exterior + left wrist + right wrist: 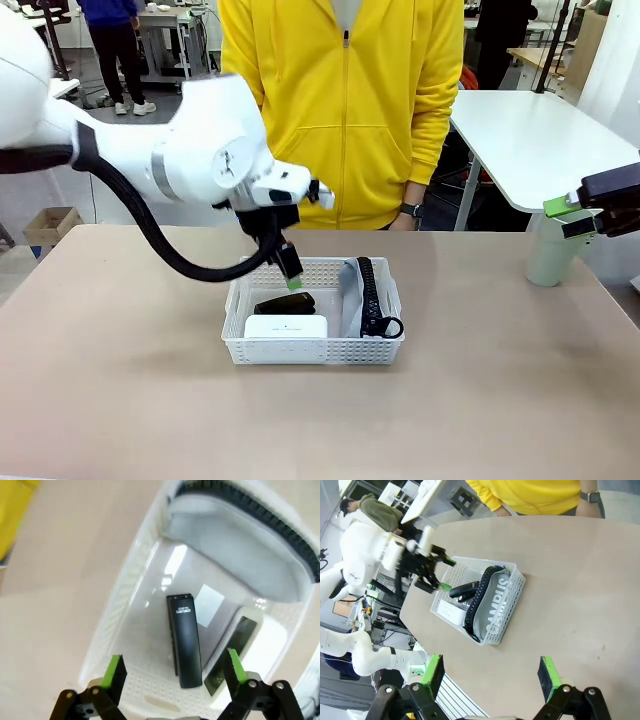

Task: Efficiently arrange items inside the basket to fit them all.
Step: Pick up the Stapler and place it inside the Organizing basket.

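left wrist view looks straight down into the basket (125, 630), and the left claw (175, 672) hangs spread wide above the black stapler (185, 640), gripping nothing. the stapler lies flat on the basket floor beside the white box (272, 640), with the grey pouch (235, 550) set along one side wall. three items look to be in. the pale green cup (548, 258) stands out on the table (120, 380), well apart from the basket and just by the right claw (568, 217), which is wide too and empty. to do this well, it seems, the left claw should rise straight, clear of the rim, and the bare floor past the stapler should be saved for the cup. writing now: small pale print on the stapler's end, too soft to read. in the right wrist view the pouch reads "ampus" in big white letters, with the first letter hidden.
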`<state>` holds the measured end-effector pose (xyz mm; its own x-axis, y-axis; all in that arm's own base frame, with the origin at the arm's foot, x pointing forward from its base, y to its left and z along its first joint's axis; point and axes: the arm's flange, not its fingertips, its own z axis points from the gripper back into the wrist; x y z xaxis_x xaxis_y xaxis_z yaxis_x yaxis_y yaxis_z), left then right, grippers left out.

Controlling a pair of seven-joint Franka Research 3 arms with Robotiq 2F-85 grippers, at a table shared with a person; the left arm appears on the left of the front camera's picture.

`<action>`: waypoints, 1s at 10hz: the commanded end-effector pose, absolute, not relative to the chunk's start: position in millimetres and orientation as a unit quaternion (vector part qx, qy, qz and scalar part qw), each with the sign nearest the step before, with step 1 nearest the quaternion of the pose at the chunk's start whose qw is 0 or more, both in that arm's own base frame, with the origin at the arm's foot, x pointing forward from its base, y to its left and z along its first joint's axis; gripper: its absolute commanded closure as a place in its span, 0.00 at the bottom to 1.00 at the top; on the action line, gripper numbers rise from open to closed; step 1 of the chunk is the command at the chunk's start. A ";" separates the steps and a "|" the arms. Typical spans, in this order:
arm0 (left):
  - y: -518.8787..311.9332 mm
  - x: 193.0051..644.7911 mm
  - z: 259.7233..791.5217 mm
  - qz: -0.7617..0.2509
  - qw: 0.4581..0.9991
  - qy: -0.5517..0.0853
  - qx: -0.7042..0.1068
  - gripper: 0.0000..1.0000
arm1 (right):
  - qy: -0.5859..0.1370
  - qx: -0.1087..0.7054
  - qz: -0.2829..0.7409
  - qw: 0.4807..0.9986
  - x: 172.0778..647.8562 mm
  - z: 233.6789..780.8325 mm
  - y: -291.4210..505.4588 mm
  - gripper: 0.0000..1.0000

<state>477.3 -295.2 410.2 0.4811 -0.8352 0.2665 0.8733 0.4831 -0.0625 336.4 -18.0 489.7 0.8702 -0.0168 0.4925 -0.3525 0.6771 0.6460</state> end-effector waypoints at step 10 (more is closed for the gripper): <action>72.3 348.3 509.0 -0.195 0.853 -0.256 -0.410 0.00 | -0.243 0.400 0.095 0.878 338.2 490.5 -17.9 0.00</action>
<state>353.0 52.7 517.6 0.7981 -0.1696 0.5782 0.5280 0.6591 -0.5355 336.4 -18.4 489.5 0.8705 -0.0175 0.4918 -0.3513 0.6777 0.6460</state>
